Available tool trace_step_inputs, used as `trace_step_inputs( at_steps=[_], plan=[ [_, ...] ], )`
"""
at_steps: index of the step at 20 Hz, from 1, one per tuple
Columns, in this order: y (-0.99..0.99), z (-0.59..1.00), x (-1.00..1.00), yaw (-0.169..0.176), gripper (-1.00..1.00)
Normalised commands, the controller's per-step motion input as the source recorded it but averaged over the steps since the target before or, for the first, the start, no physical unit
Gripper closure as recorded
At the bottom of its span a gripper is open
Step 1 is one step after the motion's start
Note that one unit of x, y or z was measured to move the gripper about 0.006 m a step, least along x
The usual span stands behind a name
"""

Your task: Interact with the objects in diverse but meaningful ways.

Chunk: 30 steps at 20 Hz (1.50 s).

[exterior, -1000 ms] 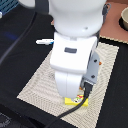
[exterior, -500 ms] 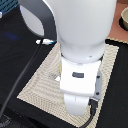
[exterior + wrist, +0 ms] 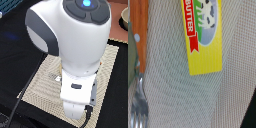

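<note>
Yellow butter box (image 3: pixel 203 35) flat on woven mat (image 3: pixel 203 100), fork (image 3: pixel 138 90) beside; end effector state unclear.

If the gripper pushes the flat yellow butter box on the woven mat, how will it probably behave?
The yellow butter box lies flat, so it should slide rather than roll or tip. The woven mat looks textured, which may add friction. Its straight edges suggest a stiff toy, probably light. The fork beside it could get nudged.

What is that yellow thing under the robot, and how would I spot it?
Look at the woven mat under the arm. Lying flat on it is a yellow box, beside a fork with an orange handle. Only the box bears a red ribbon reading BUTTER and a cow picture.
</note>
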Motion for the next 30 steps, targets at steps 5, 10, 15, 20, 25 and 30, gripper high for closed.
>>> trace_step_inputs(
  at_steps=[5, 10, 15, 20, 25, 30],
  plan=[
    [-0.19, -0.34, 0.33, 0.0, -1.0],
    [-0.2, -0.38, 0.28, 0.0, 1.0],
    [-0.22, -0.44, 0.19, 0.0, 1.0],
    [-0.23, -0.44, 0.17, 0.0, 1.0],
    [-0.19, -0.34, 0.23, 0.0, 1.0],
    [-0.01, 0.14, -0.17, 0.003, 1.0]
  ],
)
